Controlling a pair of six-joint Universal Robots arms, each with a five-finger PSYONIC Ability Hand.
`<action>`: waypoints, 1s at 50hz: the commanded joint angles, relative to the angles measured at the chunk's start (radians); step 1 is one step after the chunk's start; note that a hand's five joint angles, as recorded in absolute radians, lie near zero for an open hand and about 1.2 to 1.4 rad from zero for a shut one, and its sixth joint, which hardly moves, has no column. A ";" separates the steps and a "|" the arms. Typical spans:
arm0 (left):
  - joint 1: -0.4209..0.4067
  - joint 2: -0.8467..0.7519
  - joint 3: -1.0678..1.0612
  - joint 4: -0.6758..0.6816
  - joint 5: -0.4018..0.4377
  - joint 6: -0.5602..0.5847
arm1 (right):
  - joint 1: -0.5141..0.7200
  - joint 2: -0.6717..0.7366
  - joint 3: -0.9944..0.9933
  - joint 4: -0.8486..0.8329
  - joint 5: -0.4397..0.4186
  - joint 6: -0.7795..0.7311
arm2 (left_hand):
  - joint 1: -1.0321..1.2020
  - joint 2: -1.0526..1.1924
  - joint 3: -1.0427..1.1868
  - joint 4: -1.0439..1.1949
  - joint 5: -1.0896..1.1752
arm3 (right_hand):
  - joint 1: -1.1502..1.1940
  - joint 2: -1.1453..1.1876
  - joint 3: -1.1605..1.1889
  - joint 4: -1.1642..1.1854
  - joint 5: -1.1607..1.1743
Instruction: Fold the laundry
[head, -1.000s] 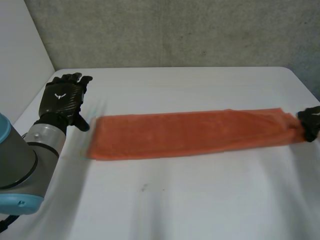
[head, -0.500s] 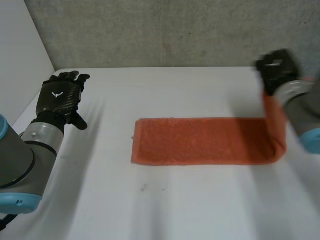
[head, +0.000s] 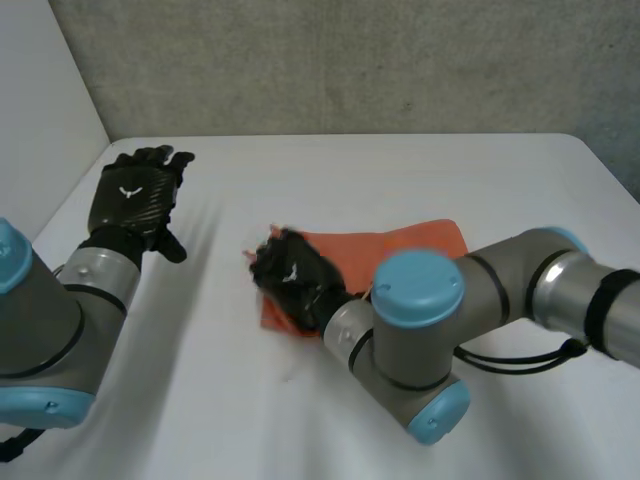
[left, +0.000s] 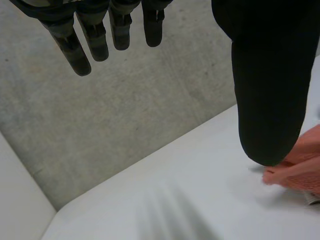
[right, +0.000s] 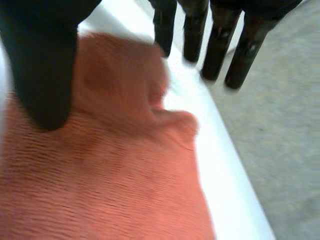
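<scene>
The towel is plain orange-red, and the right wrist view shows a fine ribbed weave. The table is white. The left hand and right hand are black, each with a small white mark on its back. The left arm and right arm are grey with light-blue caps. The far wall is mottled grey.
</scene>
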 joint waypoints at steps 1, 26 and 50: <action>-0.100 -0.075 0.073 0.008 0.000 0.001 | -0.166 -0.189 0.091 0.029 0.059 0.224 | 0.001 0.010 0.006 0.006 -0.027 | -0.106 -0.183 -0.193 -0.196 -0.201; -0.286 -0.425 0.325 -0.047 -0.010 0.024 | -0.546 -0.243 0.422 0.069 -0.014 0.342 | 0.001 0.010 0.006 0.006 -0.027 | 0.736 0.659 0.649 0.647 0.641; -0.217 -0.200 0.112 -0.084 -0.033 0.024 | -0.468 -0.282 0.251 0.078 0.148 0.087 | 0.001 0.010 0.006 0.006 -0.027 | 1.116 1.038 1.028 1.026 1.020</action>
